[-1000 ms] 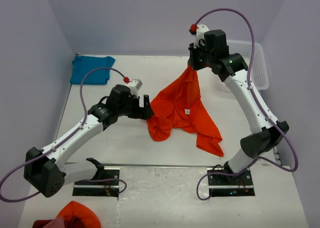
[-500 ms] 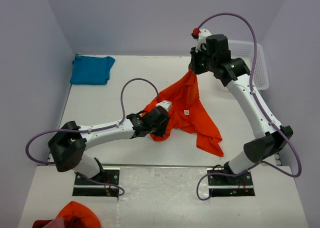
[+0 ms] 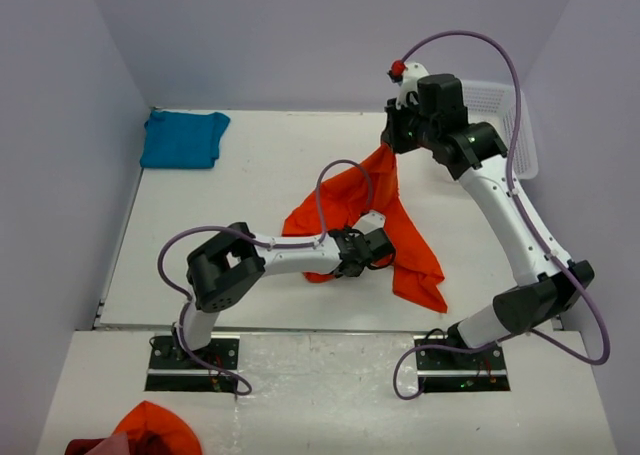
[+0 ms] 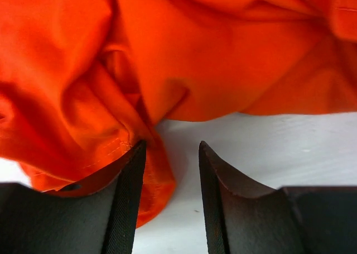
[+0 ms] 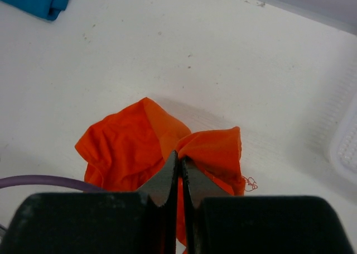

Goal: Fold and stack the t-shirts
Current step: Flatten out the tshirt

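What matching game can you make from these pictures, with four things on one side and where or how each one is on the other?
Things
1. orange t-shirt
2. teal-blue t-shirt
3. left gripper
4. right gripper

Place or state
A. open, down low
B. lying at the far left corner
C. shut tight, holding something up
D. lifted by one end, the rest on the table

Pairs: 1-D, 2-B, 3-A, 4-C

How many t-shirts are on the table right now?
2. The orange shirt hangs in the middle from the right gripper; the teal shirt lies folded at the far-left corner. Orange cloth off the near edge may be more.
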Controlling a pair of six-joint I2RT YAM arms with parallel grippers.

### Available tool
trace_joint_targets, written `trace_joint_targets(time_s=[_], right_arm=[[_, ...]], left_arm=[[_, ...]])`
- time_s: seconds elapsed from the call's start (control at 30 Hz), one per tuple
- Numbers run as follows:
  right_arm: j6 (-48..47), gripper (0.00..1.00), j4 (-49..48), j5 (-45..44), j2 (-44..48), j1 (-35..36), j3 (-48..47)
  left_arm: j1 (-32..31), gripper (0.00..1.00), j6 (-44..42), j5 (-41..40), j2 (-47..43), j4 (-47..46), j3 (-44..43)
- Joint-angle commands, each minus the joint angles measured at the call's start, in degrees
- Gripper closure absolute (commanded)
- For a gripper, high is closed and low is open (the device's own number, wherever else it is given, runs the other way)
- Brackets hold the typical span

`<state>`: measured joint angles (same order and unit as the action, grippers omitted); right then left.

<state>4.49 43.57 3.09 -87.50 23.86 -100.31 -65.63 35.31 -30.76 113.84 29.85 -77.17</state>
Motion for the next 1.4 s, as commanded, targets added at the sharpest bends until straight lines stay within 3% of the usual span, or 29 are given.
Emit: trace_joint_targets(time_s=[0.0, 0.43, 0.7, 1.0, 1.37], right_arm=[[0.17, 1.0, -2.09, 0.33, 3.92, -0.65, 0.12], [0.43, 1.0, -2.26, 0.86, 3.74, -0.92, 0.82], [0.78, 1.0, -1.91, 1.65, 3.57, -0.83, 0.21], [0.43, 1.0, -1.56, 1.13, 4.36, -0.83, 0.47], [0.08, 1.0, -1.38, 1.3, 5.32, -0.83, 1.26]], left_arm=[[0.41, 0.55, 2.13, -7.02, 1.19, 4.58, -3.95], [-1.52, 0.59, 3.62, -12.57, -0.11, 8.21, -5.54], [-4.16, 0.67, 4.77, -14.06, -1.17, 9.35, -5.36], [-4.16, 0.67, 4.77, -18.45, -0.29, 12.34, -7.91], [-2.4, 0.67, 2.84, -18.37, 3.14, 11.47, -9.41]])
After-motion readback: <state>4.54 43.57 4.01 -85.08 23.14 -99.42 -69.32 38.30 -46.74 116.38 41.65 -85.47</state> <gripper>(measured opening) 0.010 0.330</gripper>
